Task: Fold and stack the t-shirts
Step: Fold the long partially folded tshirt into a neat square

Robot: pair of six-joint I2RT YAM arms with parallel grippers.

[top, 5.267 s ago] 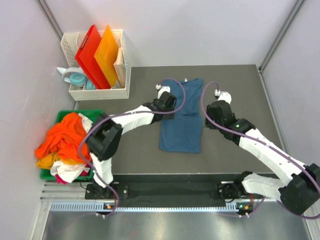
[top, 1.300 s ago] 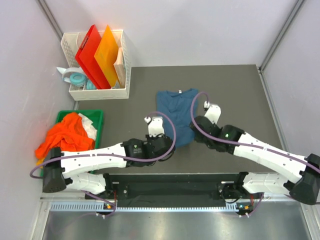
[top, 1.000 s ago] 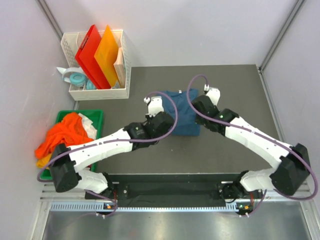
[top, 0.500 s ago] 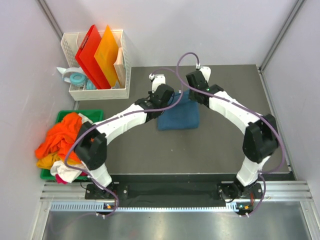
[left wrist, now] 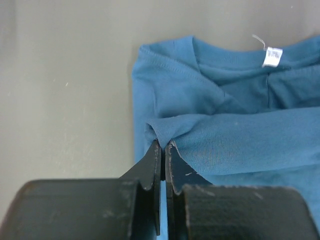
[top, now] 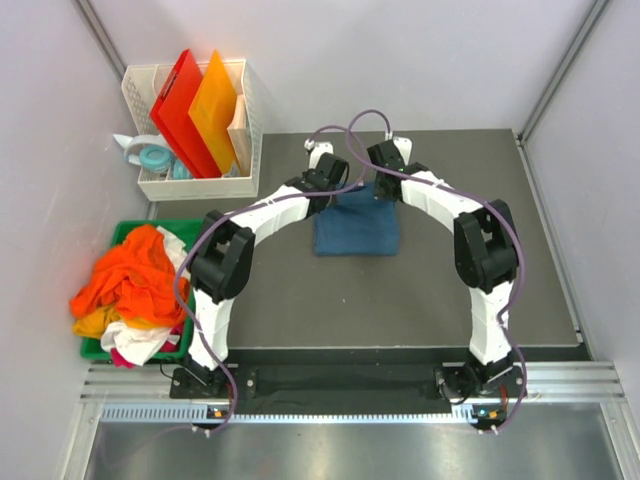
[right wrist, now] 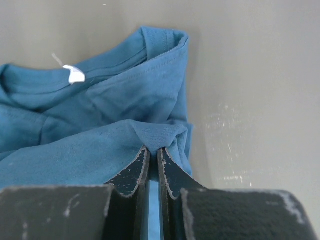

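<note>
A dark teal-blue t-shirt lies folded in half on the grey table, its lower half doubled back over the collar end. My left gripper is shut on the left corner of the folded-over edge. My right gripper is shut on the right corner. Both wrist views show the collar and its white tag just beyond the pinched edge. More t-shirts, orange, yellow and white, are heaped in the green bin at the left.
A white basket at the back left holds upright red and orange boards. A pair of headphones hangs on its left side. Bare grey table lies right of and in front of the blue shirt.
Both arms have carried the shirt's lower edge from near the table's front back toward the collar, folding the blue shirt in half. Both grippers have closed on the cloth.
</note>
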